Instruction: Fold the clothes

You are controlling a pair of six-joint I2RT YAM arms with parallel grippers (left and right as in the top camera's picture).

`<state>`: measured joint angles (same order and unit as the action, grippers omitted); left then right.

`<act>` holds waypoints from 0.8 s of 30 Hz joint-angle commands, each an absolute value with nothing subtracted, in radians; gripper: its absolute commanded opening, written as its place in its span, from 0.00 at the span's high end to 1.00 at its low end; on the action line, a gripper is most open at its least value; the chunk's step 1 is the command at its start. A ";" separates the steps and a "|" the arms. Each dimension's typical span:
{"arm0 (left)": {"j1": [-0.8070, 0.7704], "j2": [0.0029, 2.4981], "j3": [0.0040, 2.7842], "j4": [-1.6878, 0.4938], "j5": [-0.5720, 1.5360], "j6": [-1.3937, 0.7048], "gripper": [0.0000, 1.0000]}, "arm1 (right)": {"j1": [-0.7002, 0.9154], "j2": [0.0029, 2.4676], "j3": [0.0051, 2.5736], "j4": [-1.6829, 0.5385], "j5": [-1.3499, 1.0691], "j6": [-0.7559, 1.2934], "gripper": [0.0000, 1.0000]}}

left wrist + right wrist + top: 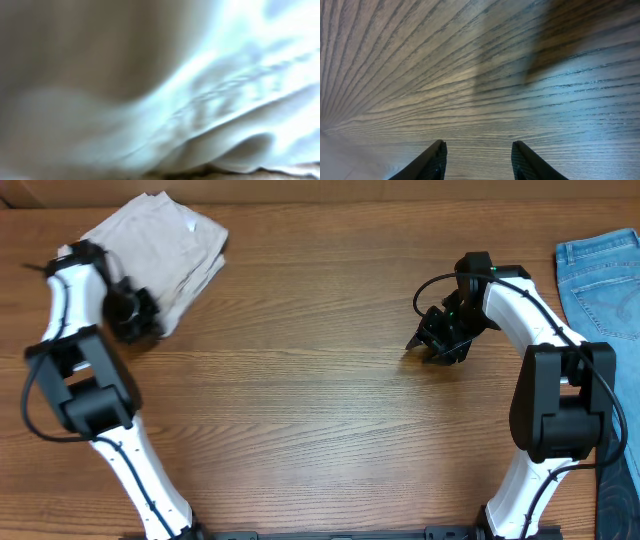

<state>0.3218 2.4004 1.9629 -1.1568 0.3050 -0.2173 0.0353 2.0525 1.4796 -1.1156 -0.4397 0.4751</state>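
The clothes, a pair of light beige shorts (pixel 160 250), lie folded in a pile at the table's far left corner. My left gripper (pixel 130 315) moves quickly at the pile's lower left edge. In the left wrist view pale blurred cloth (pixel 215 100) fills the frame and hides the fingers. That gripper is shut, and whether any cloth is pinched in it does not show. My right gripper (pixel 432 345) hovers low over bare wood right of the table's middle, far from the shorts. It is open (pixel 479 145), with nothing between its black fingers (pixel 434 160).
Blue jeans (pixel 605 275) lie at the table's far right edge. A dark cloth (pixel 625 490) shows at the lower right corner. The wooden table (pixel 300 380) stretches between the two arms.
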 commanded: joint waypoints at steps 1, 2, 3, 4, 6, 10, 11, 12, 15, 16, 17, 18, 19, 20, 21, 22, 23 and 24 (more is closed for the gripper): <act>0.245 2.485 1.920 -1.155 0.416 -0.247 0.96 | 0.040 2.015 1.499 -1.113 -0.447 0.482 0.54; 0.233 2.485 1.920 -1.159 0.420 -0.247 0.96 | 0.040 2.015 1.499 -1.113 -0.447 0.482 0.54; 0.216 2.485 1.920 -1.166 0.429 -0.247 0.96 | 0.040 2.015 1.499 -1.113 -0.446 0.482 0.54; 0.205 2.485 1.920 -1.170 0.442 -0.244 0.96 | 0.040 2.015 1.499 -1.112 -0.447 0.482 0.54; 0.173 2.484 1.922 -1.187 0.488 -0.217 0.96 | 0.040 2.015 1.499 -1.112 -0.447 0.482 0.54; 0.122 2.465 1.927 -1.219 0.507 -0.178 0.96 | 0.040 2.015 1.499 -1.112 -0.447 0.482 0.54; 0.109 2.454 1.927 -1.222 0.506 -0.175 0.96 | 0.040 2.015 1.499 -1.112 -0.447 0.482 0.54; 0.097 2.438 1.927 -1.219 0.506 -0.170 0.96 | 0.040 2.015 1.499 -1.112 -0.447 0.482 0.54; 0.075 2.376 1.929 -1.194 0.470 -0.164 0.96 | 0.040 2.015 1.499 -1.113 -0.447 0.482 0.54; 0.072 2.352 1.929 -1.183 0.450 -0.164 0.96 | 0.040 2.015 1.499 -1.113 -0.446 0.482 0.54; 0.071 2.329 1.929 -1.171 0.429 -0.164 0.96 | 0.040 2.015 1.499 -1.113 -0.447 0.482 0.54; 0.072 2.307 1.929 -1.160 0.412 -0.164 0.96 | 0.040 2.015 1.499 -1.113 -0.447 0.482 0.54; 0.072 2.289 1.929 -1.151 0.407 -0.163 0.96 | 0.040 2.015 1.499 -1.113 -0.447 0.482 0.54; 0.075 2.272 1.929 -1.143 0.400 -0.159 0.96 | 0.040 2.015 1.499 -1.112 -0.447 0.482 0.54; 0.076 2.255 1.929 -1.132 0.389 -0.156 0.96 | 0.040 2.015 1.499 -1.112 -0.447 0.483 0.54; 0.076 2.243 1.929 -1.122 0.380 -0.146 0.96 | 0.040 2.015 1.499 -1.111 -0.447 0.482 0.54; 0.076 2.227 1.929 -1.108 0.370 -0.116 0.96 | 0.040 2.015 1.499 -1.112 -0.447 0.483 0.54; 0.076 2.212 1.930 -1.094 0.357 -0.088 0.96 | 0.040 2.015 1.499 -1.112 -0.447 0.482 0.54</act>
<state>0.0666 2.3123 1.9240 -1.1225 0.4141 -0.1734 0.0353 2.0521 1.4796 -1.1152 -0.4408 0.4763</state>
